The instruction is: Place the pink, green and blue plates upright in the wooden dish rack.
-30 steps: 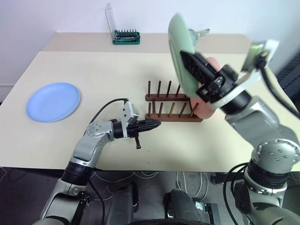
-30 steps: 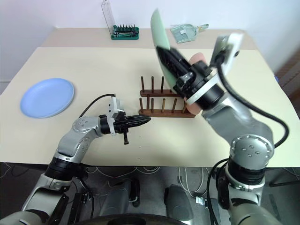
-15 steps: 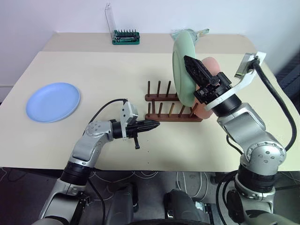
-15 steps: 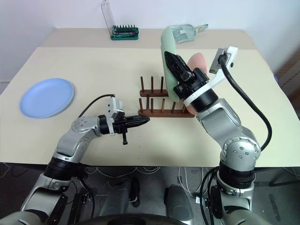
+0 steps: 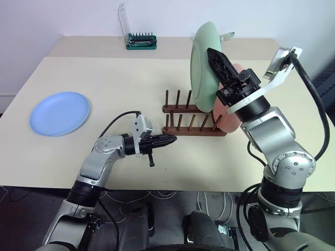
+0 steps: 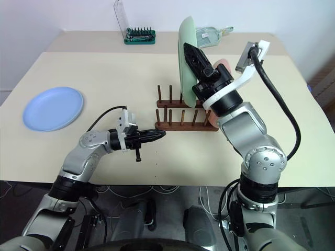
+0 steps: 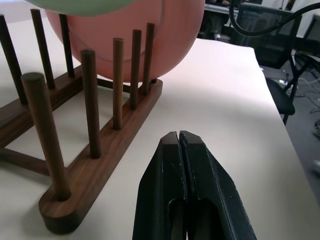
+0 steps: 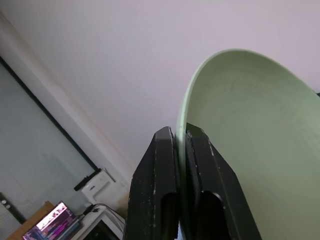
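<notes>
Now no legible writing: green plate (image 5: 201, 65), dish rack (image 5: 193, 121).

So on my feed the green plate (image 5: 201, 65) is up in the air on edge, nearly vertical, hanging above the right half of the rack (image 5: 192, 121). The right gripper (image 8: 179, 137) is pinching its rim, one finger on each face. The pink plate (image 7: 127, 37) is already standing upright in the rack's right end, held between the pegs, sitting just behind and below the green one. The rack itself is dark brown wood, two rails of upright pegs, mid-table. The blue plate (image 5: 59, 113) lies flat on the table, well off to the left, nothing touching it.
</notes>
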